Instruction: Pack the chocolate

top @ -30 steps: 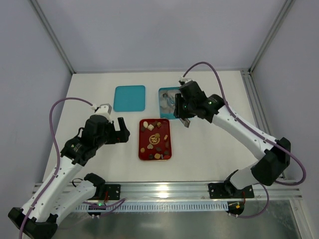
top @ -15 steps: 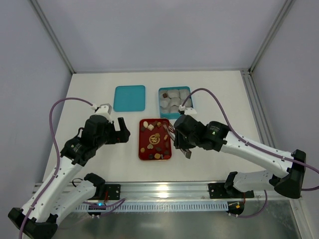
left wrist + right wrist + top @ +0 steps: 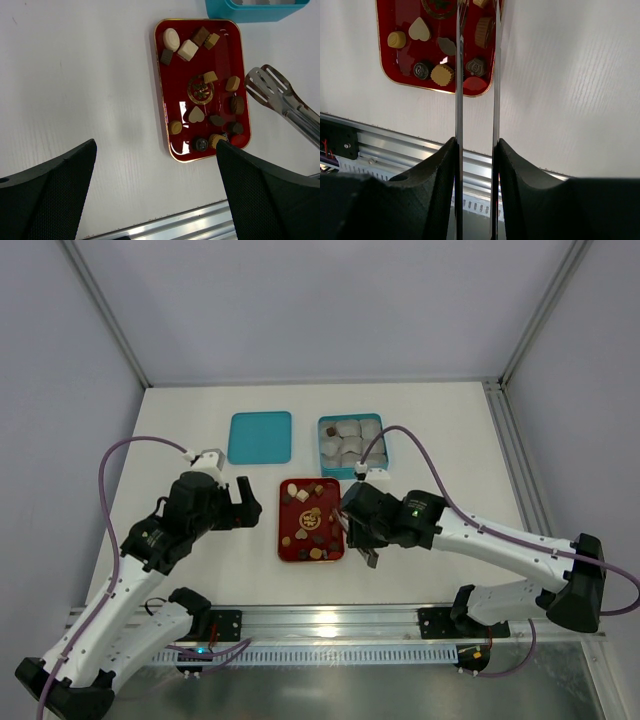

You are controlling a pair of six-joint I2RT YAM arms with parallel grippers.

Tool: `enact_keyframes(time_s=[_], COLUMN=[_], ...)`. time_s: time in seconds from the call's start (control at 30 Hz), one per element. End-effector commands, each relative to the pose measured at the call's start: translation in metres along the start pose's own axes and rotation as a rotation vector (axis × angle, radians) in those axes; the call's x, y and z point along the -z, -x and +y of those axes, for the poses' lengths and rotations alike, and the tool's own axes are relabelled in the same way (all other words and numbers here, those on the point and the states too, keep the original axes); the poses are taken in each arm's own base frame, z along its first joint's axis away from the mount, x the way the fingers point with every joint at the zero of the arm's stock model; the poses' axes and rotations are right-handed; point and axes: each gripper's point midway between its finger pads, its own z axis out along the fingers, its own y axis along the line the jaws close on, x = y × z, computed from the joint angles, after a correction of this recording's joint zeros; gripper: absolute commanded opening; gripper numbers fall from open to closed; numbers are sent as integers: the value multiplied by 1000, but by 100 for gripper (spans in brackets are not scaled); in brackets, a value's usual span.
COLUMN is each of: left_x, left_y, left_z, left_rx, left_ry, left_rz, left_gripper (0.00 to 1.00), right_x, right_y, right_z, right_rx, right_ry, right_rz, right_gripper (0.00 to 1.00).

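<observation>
The red tray [image 3: 284,530] lies mid-table with several small dark, light brown and cream chocolates [image 3: 312,520] in it. It also shows in the left wrist view [image 3: 159,90] with its chocolates [image 3: 188,50]. My right gripper [image 3: 362,532] is shut on metal tongs [image 3: 459,75]. The tong blades stand slightly apart with nothing seen between them, and reach the tray's right edge [image 3: 490,60]. The tong tips [image 3: 265,84] sit just right of the tray. My left gripper [image 3: 240,502] is open and empty, above the table left of the tray.
A teal box [image 3: 322,445] holding pale paper cups stands behind the tray. Its teal lid [image 3: 260,437] lies to the left. The aluminium rail [image 3: 420,150] runs along the near table edge.
My right arm has swung from over the teal box down to the tray's right near side, carrying the tongs. The left arm has not moved.
</observation>
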Motion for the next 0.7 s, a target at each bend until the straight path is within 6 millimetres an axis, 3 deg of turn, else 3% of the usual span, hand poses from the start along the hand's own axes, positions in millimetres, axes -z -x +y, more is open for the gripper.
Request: enact_keyframes(time_s=[0.0, 0.67], left_x=[1, 4], left_y=[6, 6], left_z=[-2, -5], left_rx=[-11, -18], left_ry=[-12, -19], left_rz=[-31, -39], left_gripper=[100, 100], right_x=[-7, -26], right_y=[1, -9], right_z=[8, 14], right_rx=[-27, -8], right_ry=[8, -8], right_rz=[-14, 30], right_gripper=[39, 39])
